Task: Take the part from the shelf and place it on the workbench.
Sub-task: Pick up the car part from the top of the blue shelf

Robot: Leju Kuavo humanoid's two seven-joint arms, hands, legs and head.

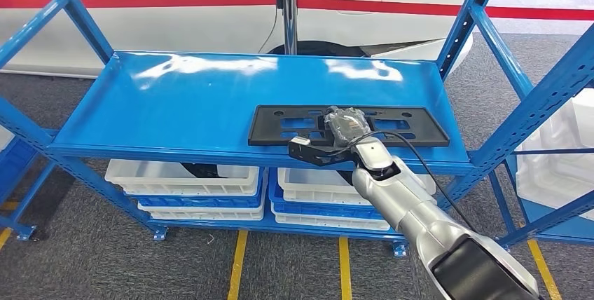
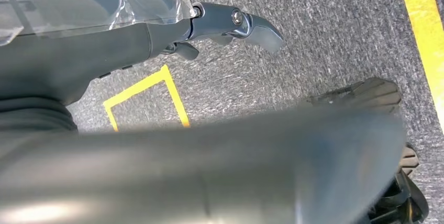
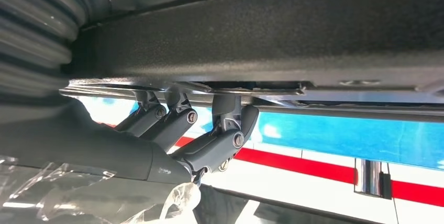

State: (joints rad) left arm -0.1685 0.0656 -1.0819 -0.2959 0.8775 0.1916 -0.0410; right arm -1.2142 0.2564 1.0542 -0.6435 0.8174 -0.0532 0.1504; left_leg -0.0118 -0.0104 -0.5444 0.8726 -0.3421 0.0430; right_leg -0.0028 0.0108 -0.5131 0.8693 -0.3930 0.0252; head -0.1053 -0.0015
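On the blue shelf (image 1: 175,97), the right hand (image 1: 343,126) curls its fingers (image 3: 220,130) against the flat black part (image 1: 413,128).

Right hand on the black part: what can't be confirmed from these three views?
- Head view: the right hand lies on the black part; the hand's back hides whether fingers are clamped.
- Right wrist view: fingers curl against the part's edge, too close to judge.
- Left wrist view: the left hand hangs over the floor; a blurred arm hides much.

Right hand (image 1: 341,126) reaches forward, fingers (image 3: 220,145) curled; left hand (image 2: 230,25) hangs.
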